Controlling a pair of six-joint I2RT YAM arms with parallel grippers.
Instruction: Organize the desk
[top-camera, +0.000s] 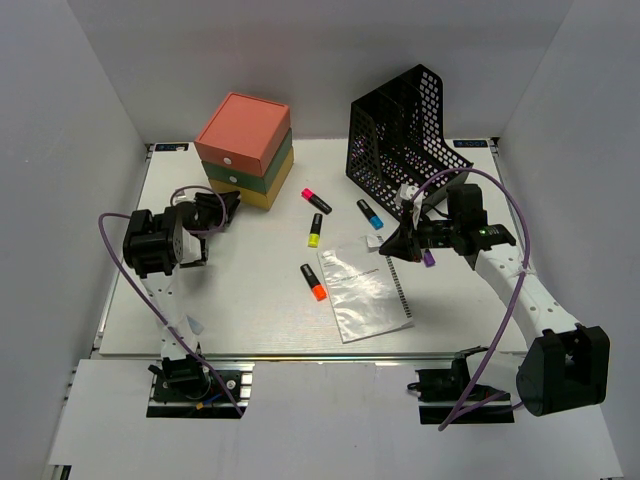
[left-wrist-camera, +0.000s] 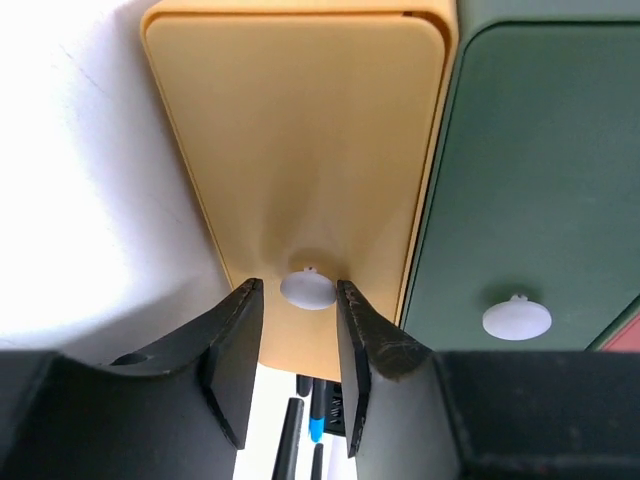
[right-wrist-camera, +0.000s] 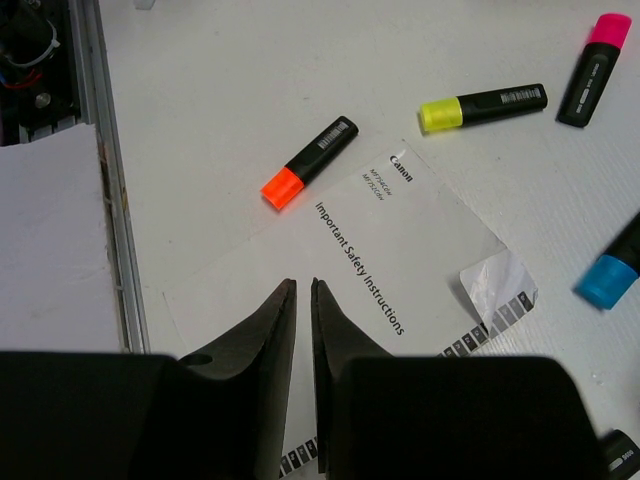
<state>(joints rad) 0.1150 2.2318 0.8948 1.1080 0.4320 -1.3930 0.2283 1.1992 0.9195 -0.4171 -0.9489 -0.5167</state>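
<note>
Straddling the white knob (left-wrist-camera: 308, 288) of the yellow drawer (left-wrist-camera: 300, 150), dead ahead at the worktop's (top-camera: 250, 320) far left corner, the left gripper (left-wrist-camera: 298, 290) is seen open; the right gripper (right-wrist-camera: 303, 285) is held nearly shut, empty.

On the desk (top-camera: 250, 320), the drawer box (top-camera: 245, 145) sits far left and the file holder (top-camera: 400, 140) far right. The booklet (top-camera: 365, 292) lies near the middle, one marker (top-camera: 313, 282) just left of it and three other markers (top-camera: 315, 229) behind it. My left claw (left-wrist-camera: 298, 290) straddles the knob (left-wrist-camera: 308, 288) of the bottom drawer (left-wrist-camera: 300, 130); my right claw (right-wrist-camera: 302, 288) hangs over the booklet.
</note>
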